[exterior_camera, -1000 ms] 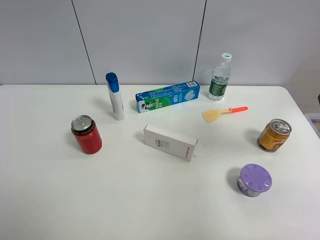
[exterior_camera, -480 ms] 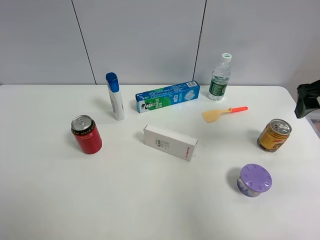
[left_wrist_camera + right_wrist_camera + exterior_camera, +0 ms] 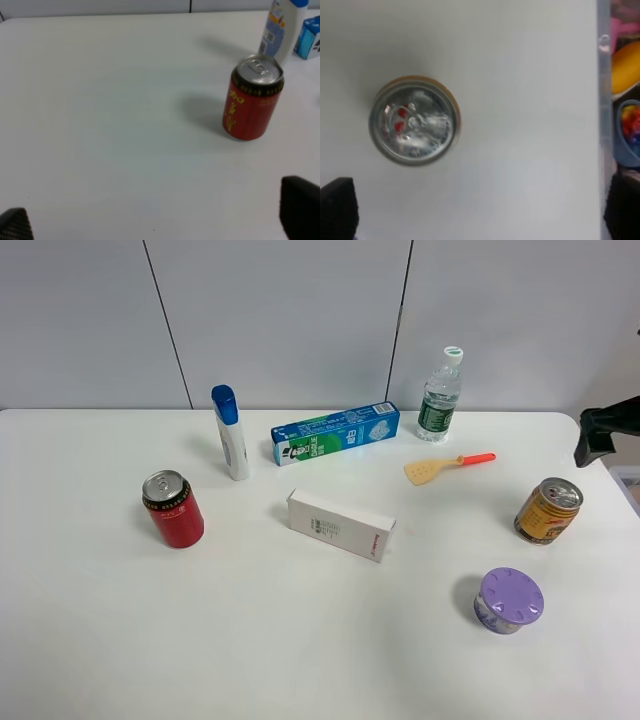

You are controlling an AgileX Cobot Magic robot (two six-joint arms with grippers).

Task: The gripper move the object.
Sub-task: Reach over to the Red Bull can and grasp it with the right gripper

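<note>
Sprawling across the whole high view, the white table [image 3: 300, 640] carries everything. Biggest on it are two boxes: a blue-green toothpaste carton [image 3: 335, 434] at upper centre, its print too small to read, and a white box [image 3: 340, 525] dead centre with an unreadable dark label. One green-labelled water bottle [image 3: 440, 395] stands right of the carton, one white blue-capped tube [image 3: 230, 432] left of it. Two cans: the red can [image 3: 173, 509] at left, yellow characters I can't read, and the object [image 3: 548, 510], golden, at right. One purple-lidded tub [image 3: 509, 600] sits lower right, one yellow spatula [image 3: 447, 467] right of centre. The right gripper [image 3: 598, 430], cut off by the right edge, has fingers spread wide and empty. The left gripper [image 3: 157, 220] is likewise parted.
</note>
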